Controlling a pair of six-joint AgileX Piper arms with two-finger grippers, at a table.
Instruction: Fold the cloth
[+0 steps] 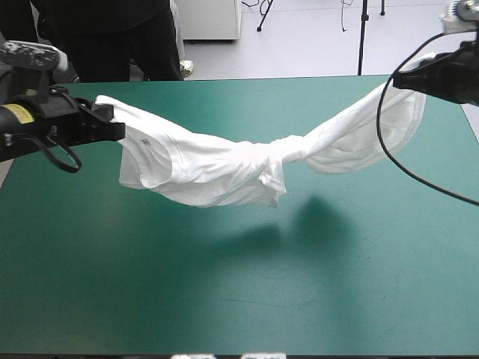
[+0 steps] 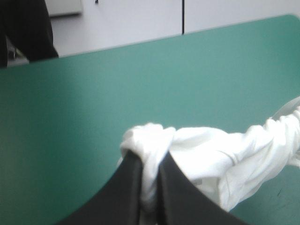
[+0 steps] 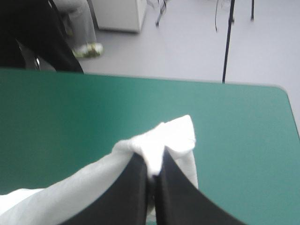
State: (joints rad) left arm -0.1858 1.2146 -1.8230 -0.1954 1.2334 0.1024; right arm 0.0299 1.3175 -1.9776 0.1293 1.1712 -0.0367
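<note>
The left end effector (image 1: 112, 123) and right end effector (image 1: 404, 78), each clamped on a bunched end, hold a white short-sleeved cotton T-shirt (image 1: 217, 168) slung above the teal-green desk (image 1: 150, 292), middle sagging clear of it, seemingly to spread it flat for folding.

Bright overhead light; soft shadows.
High view: broad diffuse shadow (image 1: 299, 224) on the teal-green cover (image 1: 112, 299) at centre frame, just under the hanging T-shirt (image 1: 209, 168); the rest darker at left, paler at right. Wrist views: cloth bright white, folds still visible, where pinched by the left gripper (image 2: 150, 157) and the right gripper (image 3: 153, 161).
</note>
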